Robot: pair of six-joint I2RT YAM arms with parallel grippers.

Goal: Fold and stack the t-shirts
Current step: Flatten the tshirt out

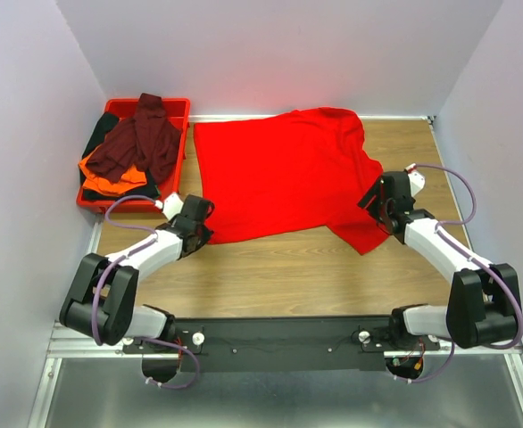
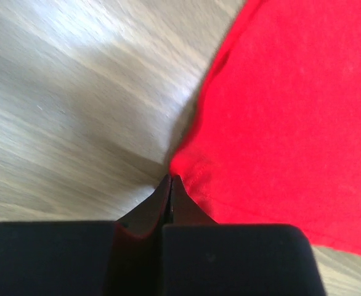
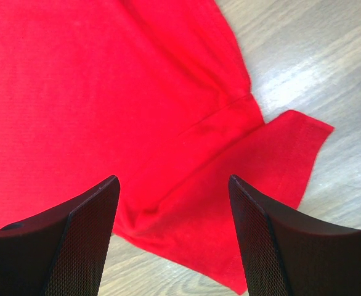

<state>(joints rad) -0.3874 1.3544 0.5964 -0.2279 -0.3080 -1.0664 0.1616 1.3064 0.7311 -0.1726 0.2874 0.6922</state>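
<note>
Spread flat over the middle of the counter: bright red t-shirt, long axis left to right, straight hem edge at the left, sleeves at the right. Heaped in the red tray at the far left corner: dark maroon t-shirt on top, orange t-shirt and black t-shirt under it, none folded yet.

Left claw down at the near left corner of the red hem. Seen from the left wrist, left claw pressed together right at that corner, with a thin line of red between the blades; judged a pinch on the cloth's edge, though a shallow one. Rest of the shirt far and to the right of it.

Right claw at the near right sleeve. From the right wrist, right claw spread wide and holding nothing, with the sleeve and its seam directly between and ahead of the blades. Height above the cloth not clear.

Judged step: taking hold of the near edge for a first fold, one end gripped, the other not. Each arm nearest its own end of that edge. Coming move dependent on the right claw closing on the sleeve just below it, then both carrying the near edge toward the far side, across the long axis. Risk: corner slipping out of so slight a pinch.
</note>
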